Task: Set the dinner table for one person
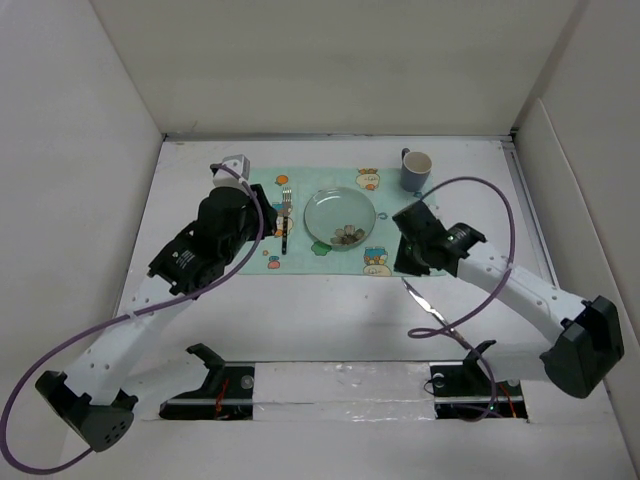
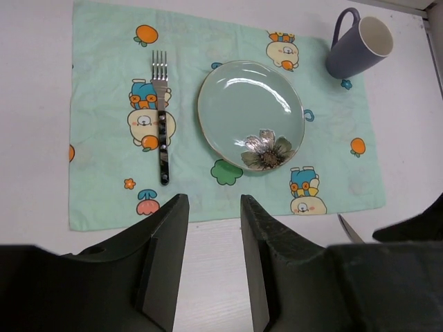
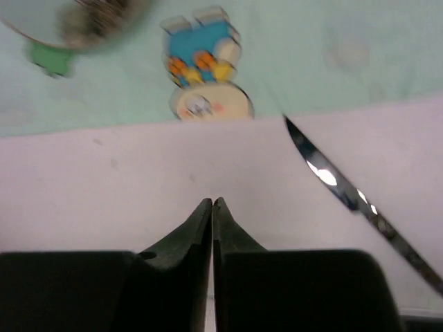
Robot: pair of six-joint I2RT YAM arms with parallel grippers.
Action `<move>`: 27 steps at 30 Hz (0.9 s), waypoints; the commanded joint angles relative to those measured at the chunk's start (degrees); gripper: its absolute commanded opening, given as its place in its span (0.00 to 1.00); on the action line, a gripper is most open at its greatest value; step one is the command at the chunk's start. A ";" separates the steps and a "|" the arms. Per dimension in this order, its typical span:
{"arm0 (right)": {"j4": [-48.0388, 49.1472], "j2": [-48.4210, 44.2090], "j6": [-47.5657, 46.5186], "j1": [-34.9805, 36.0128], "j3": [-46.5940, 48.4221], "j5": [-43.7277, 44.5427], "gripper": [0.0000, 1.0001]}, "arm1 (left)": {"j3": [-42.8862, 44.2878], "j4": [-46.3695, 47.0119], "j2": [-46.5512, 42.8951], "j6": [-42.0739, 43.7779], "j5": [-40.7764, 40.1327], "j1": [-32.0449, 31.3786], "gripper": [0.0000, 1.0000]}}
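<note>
Mint-green placemat on the white surface — fork left of plate, mug at its corner. Left end effector open, empty; right end effector closed — knife beside it.

The tabletop is matte white. The placemat is mint green, printed with cartoon bears, oranges, a green clover and small flowers. The plate is pale green with a gold rim and a grey-brown flower motif. The fork is silver, its handle black with pale studs. The mug is slate blue outside and white inside. The knife is shiny silver. The cables are purple.
</note>
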 commanded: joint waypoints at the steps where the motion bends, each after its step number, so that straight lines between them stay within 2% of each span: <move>1: -11.26 -3.45 8.76 -1.73 -5.41 -3.68 0.23 | -0.88 3.56 -0.18 1.94 0.02 -1.07 0.33; 2: -11.53 -4.42 8.94 -2.62 -6.47 -3.77 0.52 | -1.05 3.82 -0.44 2.20 -0.25 -1.08 0.33; 3: -11.89 -4.34 8.95 -3.41 -8.13 -4.29 0.64 | -1.23 3.91 -0.70 2.29 -0.34 -1.08 0.33; 5: -12.41 -3.12 8.68 -5.26 -8.85 -3.78 0.79 | -2.02 4.26 -1.49 2.12 -0.34 -1.08 0.33; 6: -13.90 -0.59 8.51 -6.13 -8.85 -4.29 0.82 | -2.28 4.35 -2.28 2.11 -0.42 -1.08 0.33; 10: -14.97 4.18 5.62 -8.76 -8.41 -2.28 0.82 | -3.69 4.18 -4.48 1.68 -0.51 -1.08 0.33; 17: -15.14 11.12 -0.10 -15.98 -7.01 -6.05 0.83 | -3.96 3.74 -6.50 1.76 -2.88 -1.08 0.33; 20: -14.62 13.75 -2.12 -18.96 -6.48 -6.58 0.89 | -4.39 4.09 -7.21 1.94 -3.85 -1.08 0.33; 24: -13.82 18.85 -6.42 -21.51 -5.43 -8.33 0.91 | -4.75 4.35 -7.65 2.03 -4.38 -1.08 0.32; 26: -13.30 20.87 -7.57 -21.52 -5.60 -9.56 0.88 | -4.92 4.35 -7.74 2.20 -4.82 -1.08 0.32; 27: -12.77 21.75 -8.97 -21.52 -6.38 -11.49 0.81 | -4.92 4.18 -7.56 2.29 -5.60 -1.08 0.32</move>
